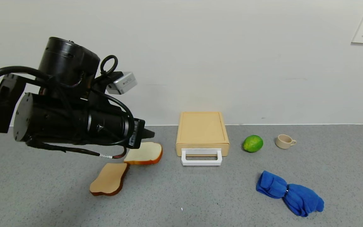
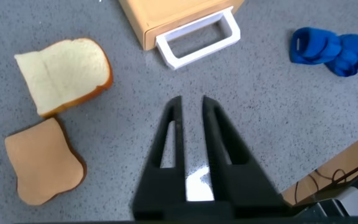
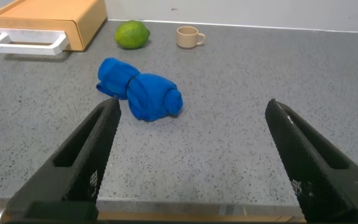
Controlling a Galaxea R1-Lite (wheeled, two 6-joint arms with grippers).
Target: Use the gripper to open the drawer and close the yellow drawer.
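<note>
Left gripper (image 2: pixel 191 109), fingers slightly parted and holding nothing, hovers at left of the head view. Yellow drawer (image 1: pixel 202 132) sits shut at centre; hook its white handle (image 1: pixel 201 157) squarely, then pull straight.

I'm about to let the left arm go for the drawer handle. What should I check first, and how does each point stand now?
1. Drawer closed, handle facing out: ok.
2. Handle free of clutter: ok.
3. Left gripper at the handle: not ok, it hangs short, above the bread.
4. Left jaws wide enough for the handle bar: not ok, only a narrow gap.
5. Right gripper clear of the drawer, jaws wide open: ok.
</note>
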